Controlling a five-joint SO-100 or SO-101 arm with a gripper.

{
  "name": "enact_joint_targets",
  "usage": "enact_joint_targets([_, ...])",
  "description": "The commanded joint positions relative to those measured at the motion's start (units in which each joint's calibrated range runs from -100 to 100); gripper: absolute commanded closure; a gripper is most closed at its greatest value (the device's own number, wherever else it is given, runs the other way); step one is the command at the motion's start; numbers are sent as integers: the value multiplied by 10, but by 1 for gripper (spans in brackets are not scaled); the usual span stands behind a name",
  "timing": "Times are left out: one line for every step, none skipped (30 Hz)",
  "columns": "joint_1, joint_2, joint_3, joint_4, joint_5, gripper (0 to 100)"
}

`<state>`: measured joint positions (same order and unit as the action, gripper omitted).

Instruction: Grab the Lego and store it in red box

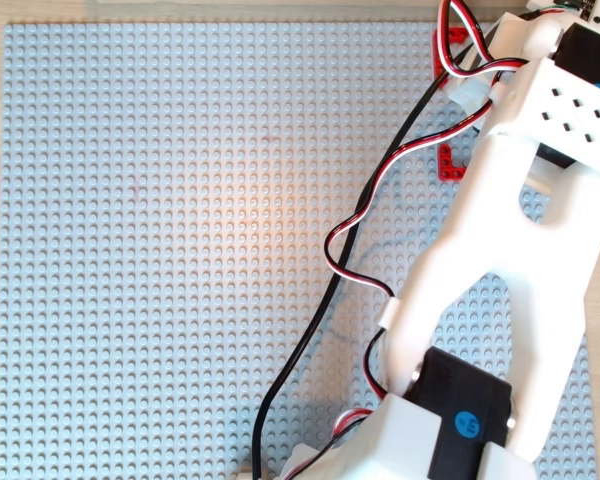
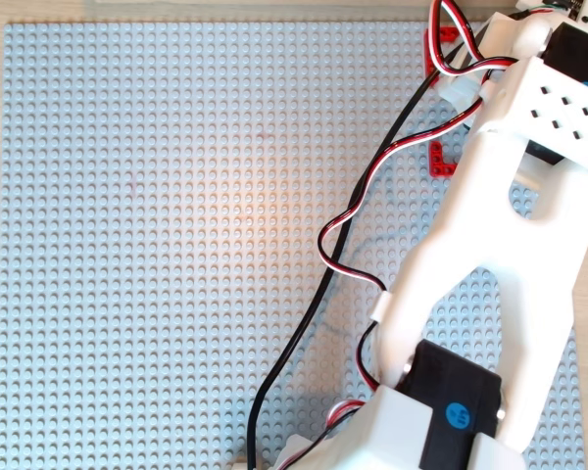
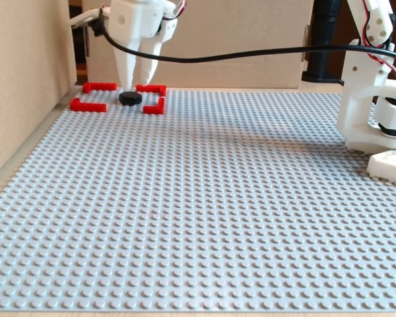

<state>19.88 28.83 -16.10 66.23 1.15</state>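
In the fixed view the Lego (image 3: 130, 98), a small black round piece, lies flat on the grey baseplate (image 3: 218, 198) inside the red box (image 3: 87, 104), a square of four red corner pieces at the far left. My gripper (image 3: 136, 84) hangs just above the Lego with its jaws slightly apart, not touching it. In both overhead views the white arm (image 1: 510, 230) covers the gripper and the Lego. Only bits of the red box (image 1: 450, 165) show beside the arm there.
The arm's white base (image 3: 376, 112) stands at the right edge of the baseplate in the fixed view. A black cable (image 3: 251, 54) runs from it to the gripper. Cardboard walls (image 3: 20, 79) stand along the left and back. Red-black wires (image 1: 380, 180) cross the plate in both overhead views.
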Motion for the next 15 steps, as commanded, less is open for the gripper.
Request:
enact_joint_targets([14,-15,-10,-9,1,82])
enact_joint_targets([14,-16,-13,-9,1,83])
enact_joint_targets([15,-18,-16,-8,0,84])
enact_joint_targets([15,-22,-21,-2,-1,85])
enact_joint_targets([17,-28,-24,11,-2,88])
enact_joint_targets([19,-35,-28,20,-3,91])
enact_joint_targets([19,-40,-28,23,-3,93])
enact_joint_targets([19,-48,-28,23,-3,94])
enact_joint_targets([19,-54,-28,22,-3,95])
enact_joint_targets([19,-61,-28,25,-3,95])
enact_joint_targets([19,-68,-28,27,-2,95])
enact_joint_targets([19,-73,-28,28,-2,95])
enact_joint_targets([19,-80,-28,30,-2,95])
enact_joint_targets([19,-87,-28,38,-2,95])
enact_joint_targets([18,-95,-28,44,-1,95])
